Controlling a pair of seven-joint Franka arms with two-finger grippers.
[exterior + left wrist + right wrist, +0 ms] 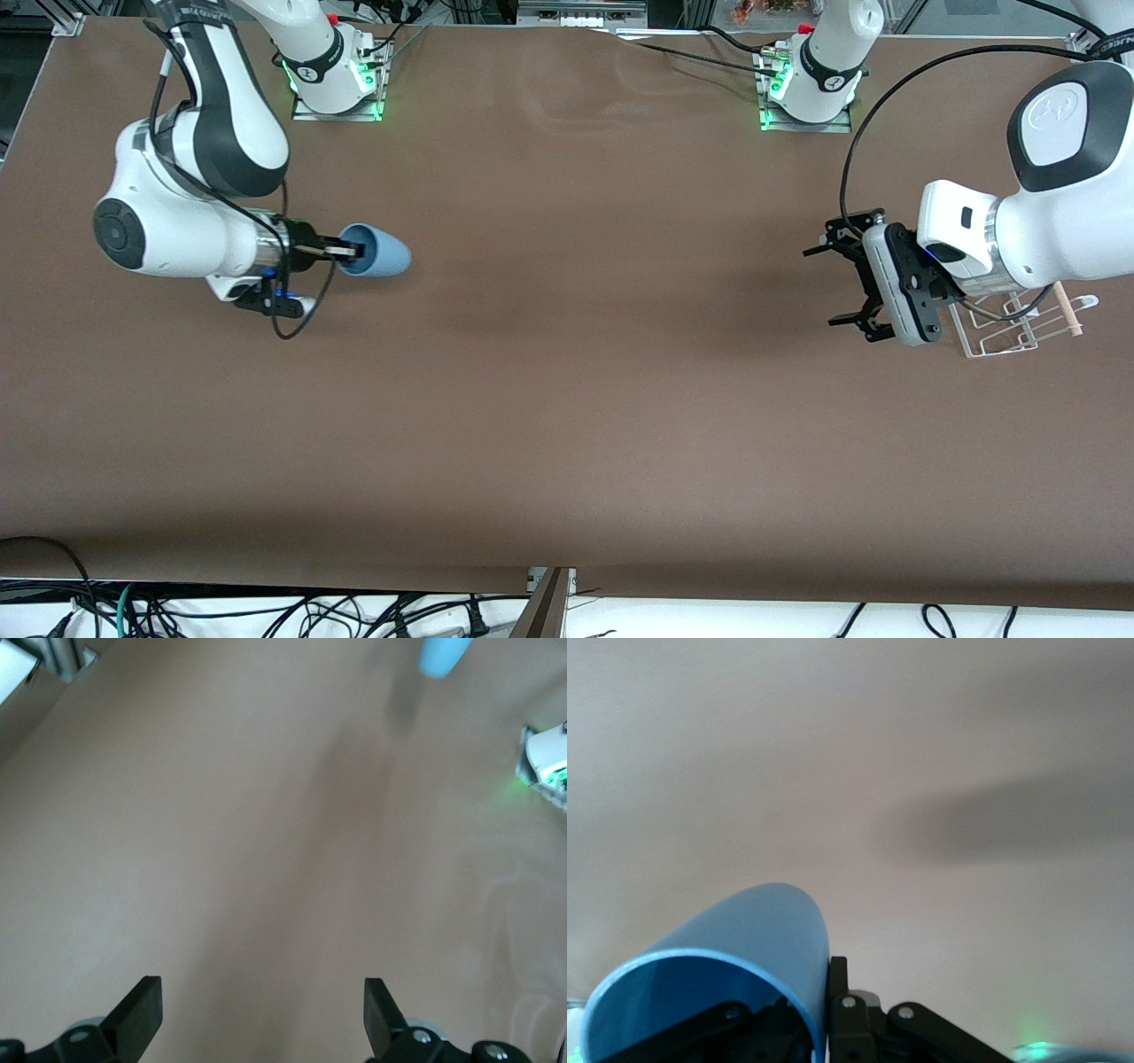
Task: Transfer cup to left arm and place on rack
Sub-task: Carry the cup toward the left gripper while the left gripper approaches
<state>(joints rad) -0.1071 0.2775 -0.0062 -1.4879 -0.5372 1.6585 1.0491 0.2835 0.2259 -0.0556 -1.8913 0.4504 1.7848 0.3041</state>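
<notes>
The light-blue cup [383, 252] is held on its side over the table toward the right arm's end, its mouth facing the wrist. My right gripper [347, 252] is shut on the cup's rim, one finger inside and one outside. In the right wrist view the cup [744, 943] fills the near corner at the right gripper [824, 1014]. My left gripper [824, 285] is open and empty, hovering beside the white wire rack [1019, 335] with its wooden rod [1066, 312]. In the left wrist view the left gripper [263, 1014] is spread wide and the cup [443, 656] shows far off.
The two arm bases with green lights [337, 89] [811, 89] stand along the table's edge farthest from the front camera. Cables [354, 611] lie off the edge nearest it. An arm base with a green light [545, 762] shows in the left wrist view.
</notes>
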